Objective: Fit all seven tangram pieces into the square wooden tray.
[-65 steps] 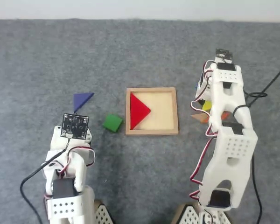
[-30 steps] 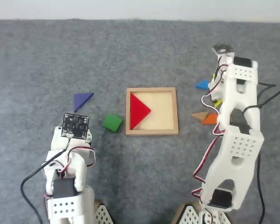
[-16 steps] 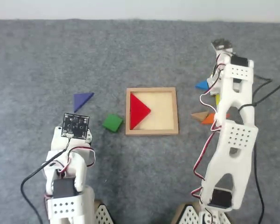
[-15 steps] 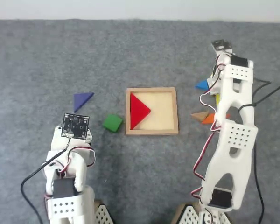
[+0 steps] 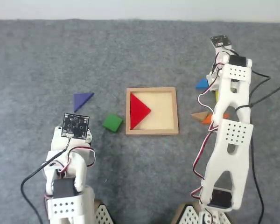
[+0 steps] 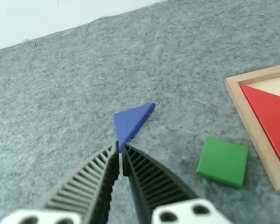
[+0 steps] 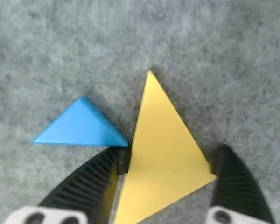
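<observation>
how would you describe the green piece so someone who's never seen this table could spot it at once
Find the square wooden tray mid-table, with a red triangle inside. On the grey felt just beyond the tray's left rim lies the green piece. It is the only green piece, and square, unlike the dark blue triangle farther left.

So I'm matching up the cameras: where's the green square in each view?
High view: the green square lies just left of the wooden tray.
Left wrist view: the green square sits beside the tray's rim, near the red triangle.
Right wrist view: aimed at a yellow triangle and a light blue triangle, on the tray's other side.
Shared landmark: the tray holding the red triangle.
</observation>
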You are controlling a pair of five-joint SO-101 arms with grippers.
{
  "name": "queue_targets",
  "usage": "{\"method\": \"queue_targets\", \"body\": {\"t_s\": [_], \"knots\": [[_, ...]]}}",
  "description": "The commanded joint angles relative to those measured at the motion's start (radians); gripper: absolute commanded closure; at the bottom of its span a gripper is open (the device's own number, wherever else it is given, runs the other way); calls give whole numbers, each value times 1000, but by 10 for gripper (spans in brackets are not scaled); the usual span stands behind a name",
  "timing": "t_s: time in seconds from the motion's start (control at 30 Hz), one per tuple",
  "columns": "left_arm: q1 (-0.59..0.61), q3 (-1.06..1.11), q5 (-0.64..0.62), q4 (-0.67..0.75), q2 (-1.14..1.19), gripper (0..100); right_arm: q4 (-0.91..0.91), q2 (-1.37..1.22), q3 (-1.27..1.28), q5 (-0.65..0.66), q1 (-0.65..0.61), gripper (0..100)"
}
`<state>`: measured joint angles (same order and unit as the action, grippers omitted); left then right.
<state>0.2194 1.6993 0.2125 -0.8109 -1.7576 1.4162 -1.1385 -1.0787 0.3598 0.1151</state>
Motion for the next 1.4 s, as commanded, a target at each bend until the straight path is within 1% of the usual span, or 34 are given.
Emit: {"method": "queue_targets", "body": {"t_s": [0.0,0.07,0.37,0.57,0.77,0.93,1.1,1.37], "knots": [[-2,-15,9,-6,-25,988,30,-5,-69,9,-1,715],[-2,-15,9,-6,-25,988,33,-15,-74,9,1,690],[-3,-15,9,-6,-25,988,71,-18,-74,5,31,689],[-3,-15,9,-6,-25,988,67,-12,-75,-106,53,685],[-3,-15,9,-6,-25,988,74,-12,-75,-132,53,685],[-3,-15,9,-6,-25,988,74,-12,-75,-233,58,682],[-3,-15,9,-6,-25,988,81,-12,-74,-256,65,630],[-3,-15,9,-6,-25,988,88,-12,-74,-249,62,681]]}}
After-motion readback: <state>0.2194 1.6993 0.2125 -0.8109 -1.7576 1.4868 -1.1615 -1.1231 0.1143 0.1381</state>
